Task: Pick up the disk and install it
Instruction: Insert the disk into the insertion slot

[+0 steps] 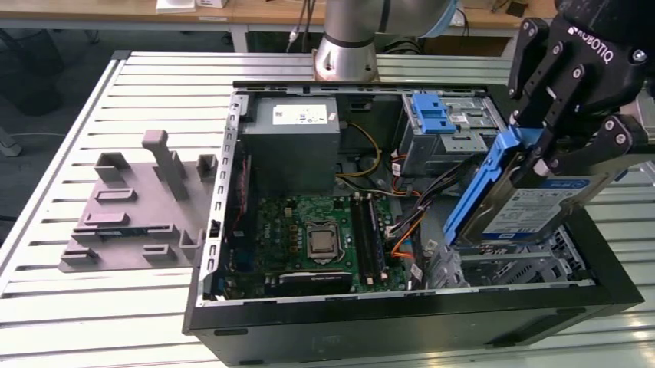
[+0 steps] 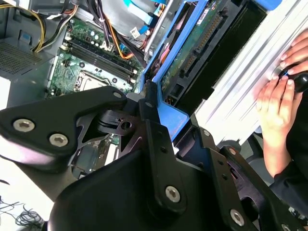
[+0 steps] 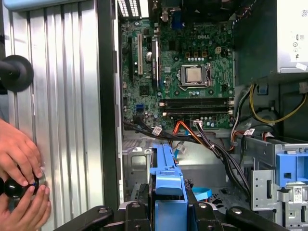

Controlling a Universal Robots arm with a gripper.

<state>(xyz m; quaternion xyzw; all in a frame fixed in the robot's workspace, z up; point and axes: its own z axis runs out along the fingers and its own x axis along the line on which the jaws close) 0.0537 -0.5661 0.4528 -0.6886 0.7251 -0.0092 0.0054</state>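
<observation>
Midway, the gripper (image 1: 538,153) clamped the disk (image 1: 532,211), tilted above the lower-right drive cage (image 1: 511,268). Seating apparently demanded squaring its rails.

This looks like a robot lab or workshop. A robot arm (image 1: 348,54) is fixed to a metal table (image 1: 61,307) with long grooves. An open computer (image 1: 409,322) lies on it beside a grey holder (image 1: 133,207). Wooden desks (image 1: 276,11) stand behind the table.
</observation>
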